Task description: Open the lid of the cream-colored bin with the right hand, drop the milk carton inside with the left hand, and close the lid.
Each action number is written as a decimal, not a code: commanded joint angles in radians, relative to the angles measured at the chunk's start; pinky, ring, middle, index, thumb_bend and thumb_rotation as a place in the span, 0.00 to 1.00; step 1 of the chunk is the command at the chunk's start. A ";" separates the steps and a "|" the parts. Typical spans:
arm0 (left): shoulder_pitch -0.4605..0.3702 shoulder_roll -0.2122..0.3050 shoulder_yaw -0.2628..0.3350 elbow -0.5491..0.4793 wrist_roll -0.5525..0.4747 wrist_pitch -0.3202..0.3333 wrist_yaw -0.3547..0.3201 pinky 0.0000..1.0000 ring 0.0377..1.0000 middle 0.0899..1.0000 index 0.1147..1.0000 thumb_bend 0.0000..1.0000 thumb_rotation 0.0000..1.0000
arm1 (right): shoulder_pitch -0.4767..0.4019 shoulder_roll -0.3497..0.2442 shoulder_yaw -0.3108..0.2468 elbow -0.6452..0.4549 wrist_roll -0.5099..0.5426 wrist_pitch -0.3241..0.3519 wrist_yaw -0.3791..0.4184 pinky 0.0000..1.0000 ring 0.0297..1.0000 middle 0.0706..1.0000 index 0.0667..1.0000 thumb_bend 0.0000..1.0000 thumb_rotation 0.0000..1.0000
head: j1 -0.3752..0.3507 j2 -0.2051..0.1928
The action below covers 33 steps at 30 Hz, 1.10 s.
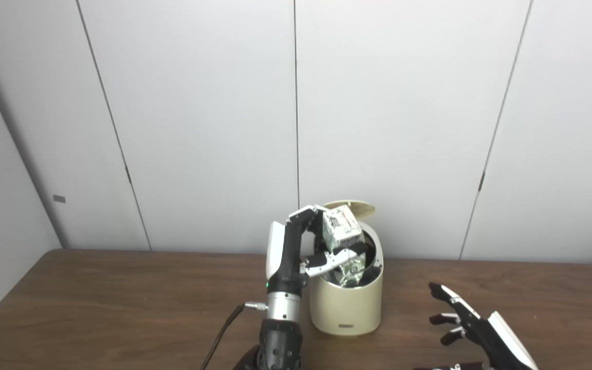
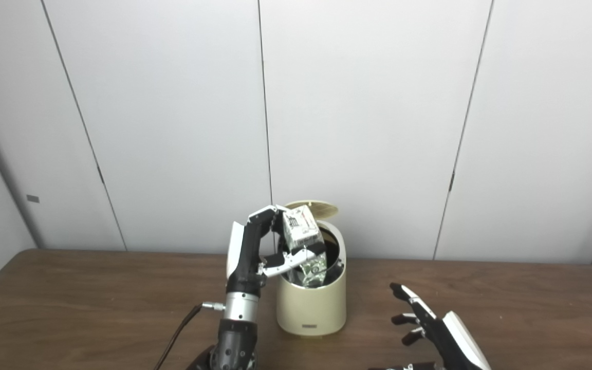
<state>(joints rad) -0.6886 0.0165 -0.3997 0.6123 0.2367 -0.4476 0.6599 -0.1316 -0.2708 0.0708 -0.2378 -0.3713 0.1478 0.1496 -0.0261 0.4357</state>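
Note:
The cream-colored bin (image 1: 346,303) stands on the table, its round lid (image 1: 351,207) tipped up at the back. My left hand (image 1: 310,246) is shut on the milk carton (image 1: 344,241), a white and green box held tilted over the bin's dark mouth, its lower end inside the rim. The thumb crosses the carton's front. My right hand (image 1: 473,324) rests open low at the right, fingers spread, apart from the bin.
The brown wooden table (image 1: 95,308) stretches to both sides of the bin. White wall panels (image 1: 198,128) rise right behind it. A dark cable (image 1: 221,334) runs from my left wrist toward the table's near edge.

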 commanded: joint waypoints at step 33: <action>-0.160 0.024 -0.272 0.269 0.005 -0.022 0.432 0.43 0.43 0.41 0.44 0.51 0.00 | 0.007 -0.016 -0.034 -0.073 0.026 -0.014 -0.006 0.54 0.72 0.89 0.90 0.78 0.24 | -0.016 0.029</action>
<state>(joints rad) -0.8109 0.0339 -0.6733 0.8755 0.2407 -0.4861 1.0886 -0.1076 -0.2778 0.0453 -0.2738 -0.3519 0.1510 0.1507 -0.0414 0.4648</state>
